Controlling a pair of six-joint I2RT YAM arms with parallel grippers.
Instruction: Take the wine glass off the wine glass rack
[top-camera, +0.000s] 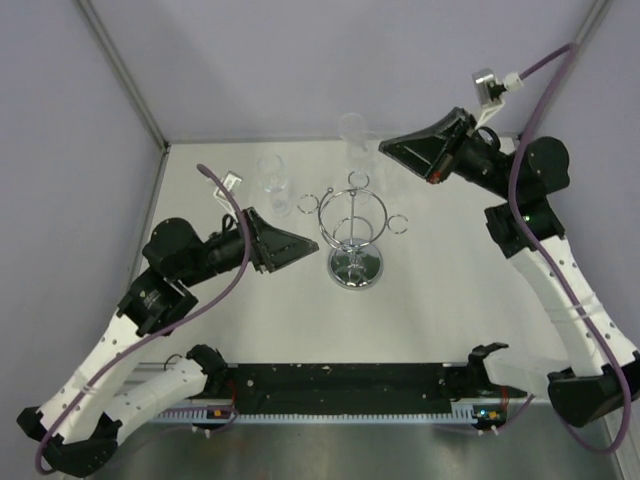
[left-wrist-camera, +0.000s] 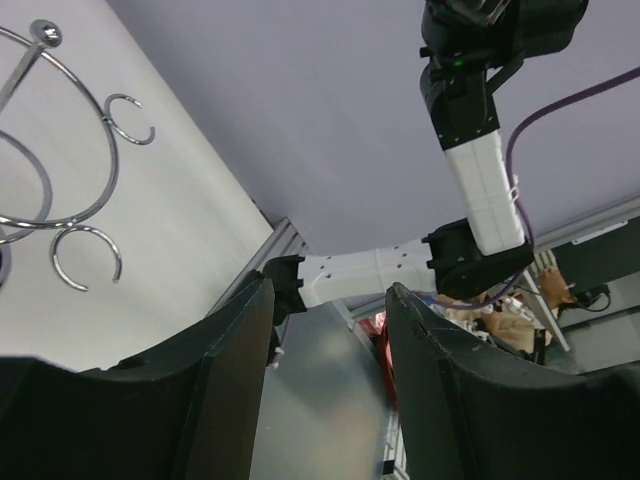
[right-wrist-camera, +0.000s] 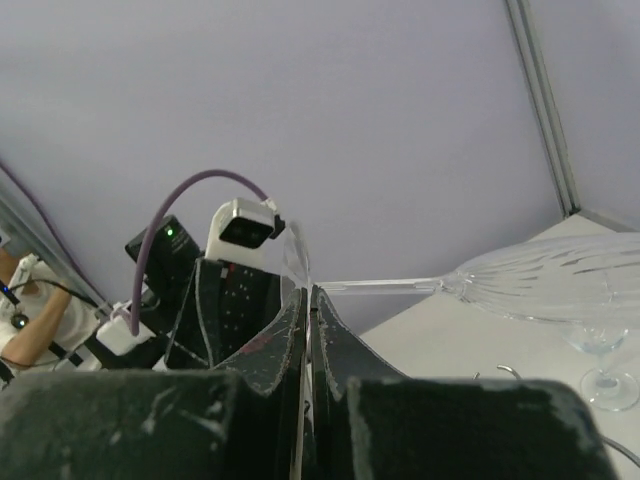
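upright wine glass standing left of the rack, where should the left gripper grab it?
Probably the stem, below the bowl: the standing wine glass is upright. Come level from the near-left with the left gripper; the rack crowds its right.

White perforated arm links (top-camera: 565, 290), black joints; purple cables (right-wrist-camera: 212, 176); black wedge-shaped left hand (top-camera: 312, 243), right hand (top-camera: 388, 148); scuffed fingers (right-wrist-camera: 265, 365).

Left tool (left-wrist-camera: 328, 300) fingers apart, wine glass rack (left-wrist-camera: 110, 150) upper left, right arm (left-wrist-camera: 482, 190) beyond
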